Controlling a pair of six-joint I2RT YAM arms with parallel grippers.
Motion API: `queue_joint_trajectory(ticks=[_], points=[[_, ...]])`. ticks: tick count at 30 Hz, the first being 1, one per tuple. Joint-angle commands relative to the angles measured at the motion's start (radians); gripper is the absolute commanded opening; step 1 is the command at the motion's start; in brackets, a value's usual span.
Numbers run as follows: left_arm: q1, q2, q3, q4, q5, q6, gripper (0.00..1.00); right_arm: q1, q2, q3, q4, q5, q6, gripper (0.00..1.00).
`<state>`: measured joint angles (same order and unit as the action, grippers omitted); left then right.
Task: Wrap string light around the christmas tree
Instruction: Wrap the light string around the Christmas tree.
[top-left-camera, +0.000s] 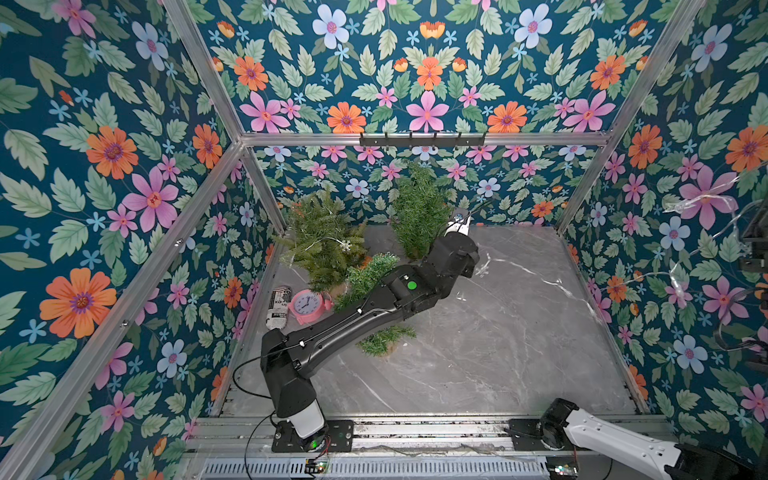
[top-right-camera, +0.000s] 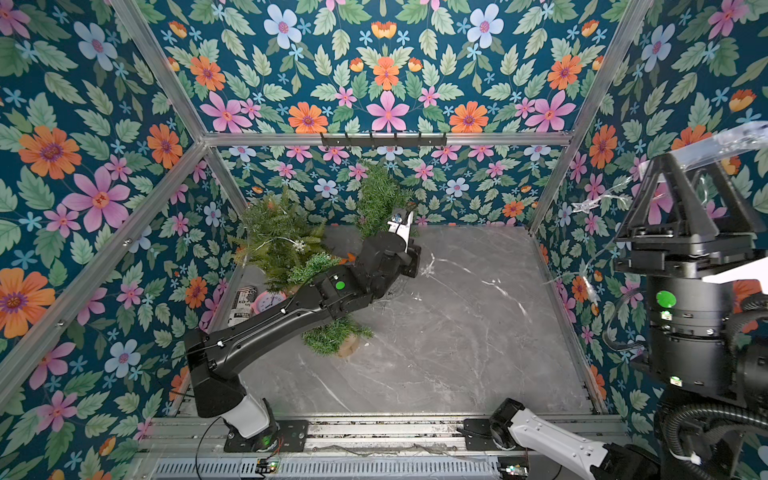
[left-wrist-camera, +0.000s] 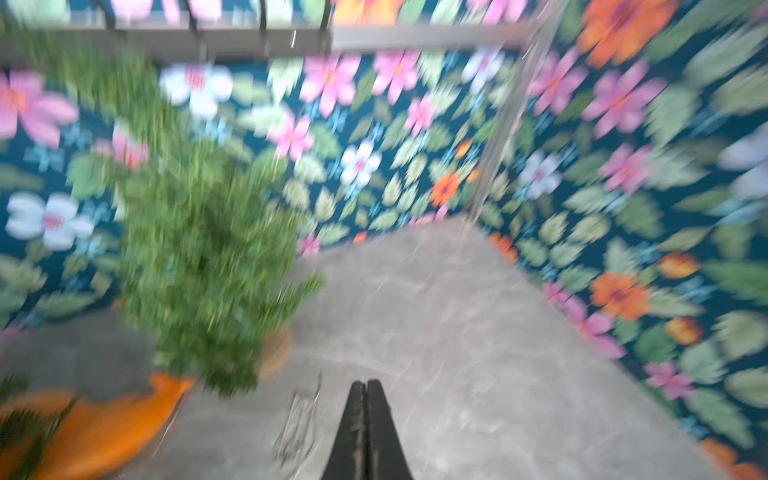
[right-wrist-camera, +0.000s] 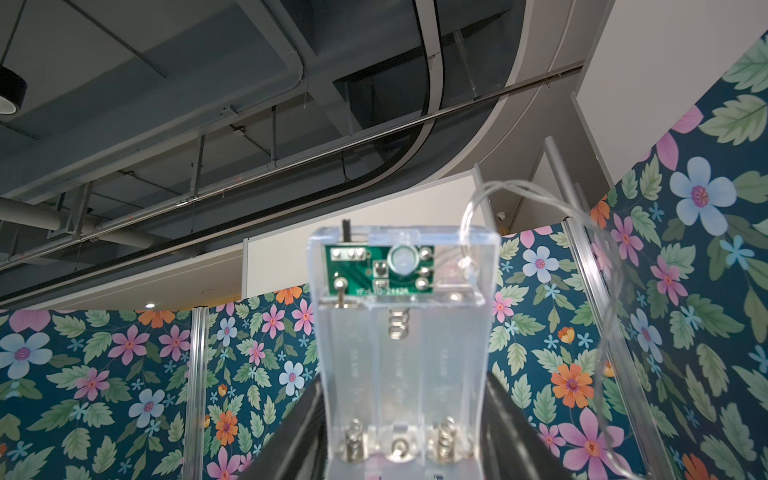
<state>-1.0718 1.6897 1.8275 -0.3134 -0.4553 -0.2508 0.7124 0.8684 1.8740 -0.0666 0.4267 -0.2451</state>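
Floral walls (top-left-camera: 424, 83) box in your grey counter (top-left-camera: 498, 353). Your string light (top-left-camera: 706, 200) hangs along the right wall at 3 o'clock, its clear battery box (right-wrist-camera: 403, 324) pinched in the right gripper (right-wrist-camera: 405, 378), held high there. Your christmas tree (top-left-camera: 417, 208) stands at 12 o'clock on the counter; the left gripper (left-wrist-camera: 365, 390), pressed together, sits just beside it, toward 1 o'clock.
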Motion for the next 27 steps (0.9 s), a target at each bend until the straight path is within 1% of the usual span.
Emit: queue_joint_trajectory(ticks=[1, 4, 7, 10, 16, 19, 20, 23, 27], points=[[-0.001, 0.002, 0.107, -0.035, 0.07, 0.063, 0.0, 0.0, -0.029, -0.062, 0.053, 0.024, -0.029, 0.23], [-0.001, -0.034, 0.151, -0.009, 0.065, 0.123, 0.0, 0.001, -0.054, -0.124, 0.076, 0.037, -0.033, 0.24], [-0.001, -0.083, 0.171, 0.031, 0.022, 0.187, 0.0, 0.001, -0.064, -0.17, 0.089, 0.035, -0.03, 0.24], [-0.001, -0.147, 0.16, 0.085, -0.028, 0.271, 0.0, 0.001, -0.065, -0.202, 0.093, 0.034, -0.023, 0.23], [0.0, -0.232, 0.148, 0.149, -0.192, 0.478, 0.0, 0.001, -0.062, -0.267, 0.11, 0.024, 0.008, 0.24], [0.013, -0.237, 0.175, 0.142, -0.274, 0.542, 0.0, 0.0, -0.053, -0.283, 0.11, 0.011, 0.033, 0.23], [0.024, -0.237, 0.186, 0.134, -0.282, 0.548, 0.0, 0.001, -0.051, -0.287, 0.104, -0.002, 0.047, 0.23], [0.082, -0.224, 0.232, 0.097, -0.249, 0.533, 0.0, 0.001, -0.044, -0.299, 0.09, -0.041, 0.087, 0.23], [0.213, -0.174, 0.334, 0.043, -0.155, 0.466, 0.0, 0.0, -0.031, -0.321, 0.08, -0.063, 0.127, 0.23]])
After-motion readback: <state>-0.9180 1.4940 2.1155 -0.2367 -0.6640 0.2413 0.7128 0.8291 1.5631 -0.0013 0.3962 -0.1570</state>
